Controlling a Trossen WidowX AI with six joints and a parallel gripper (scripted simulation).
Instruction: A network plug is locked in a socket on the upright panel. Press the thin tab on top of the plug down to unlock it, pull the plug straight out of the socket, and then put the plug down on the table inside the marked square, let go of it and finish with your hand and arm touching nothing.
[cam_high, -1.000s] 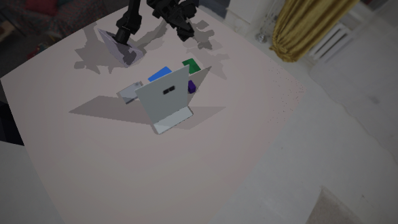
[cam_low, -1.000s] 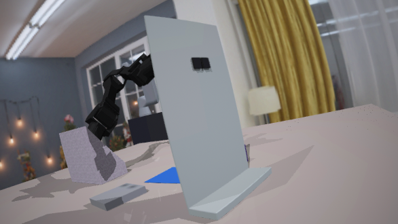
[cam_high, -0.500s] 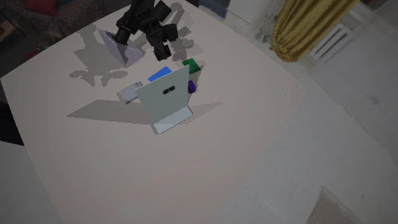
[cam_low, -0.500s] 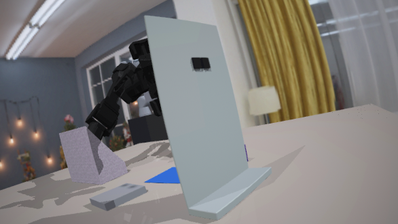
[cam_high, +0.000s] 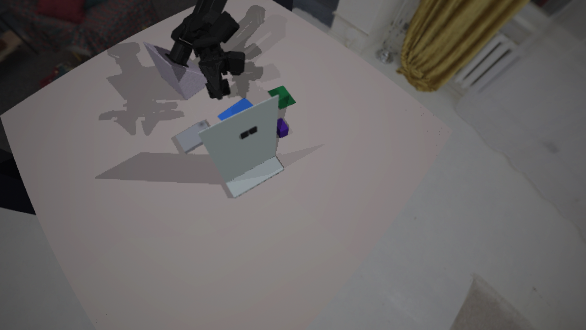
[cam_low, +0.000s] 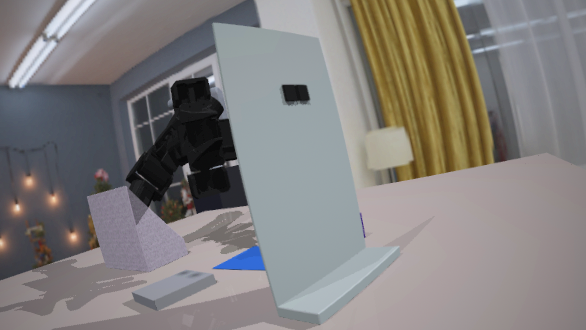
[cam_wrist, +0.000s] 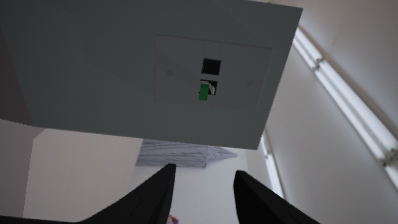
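Plug (cam_wrist: 204, 92) points into 1 of 2 sockets (cam_wrist: 211, 66), long axis unclear; end effector (cam_high: 219, 93) (cam_low: 209, 182) (cam_wrist: 205, 174) released, empty.

Pale grey-green panel (cam_high: 245, 150) (cam_low: 295, 165) (cam_wrist: 110, 75), gold curtain (cam_high: 437, 45) (cam_low: 425, 85), speckled lilac wedge (cam_high: 185, 80) (cam_low: 120, 235)

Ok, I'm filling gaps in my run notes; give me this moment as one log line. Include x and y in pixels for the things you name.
gripper (cam_high: 219, 95) (cam_wrist: 205, 174): partly open, nothing held | position: facing panel (cam_high: 245, 145) (cam_low: 295, 165) (cam_wrist: 110, 75), short of it | green piece (cam_wrist: 203, 92): at lower socket
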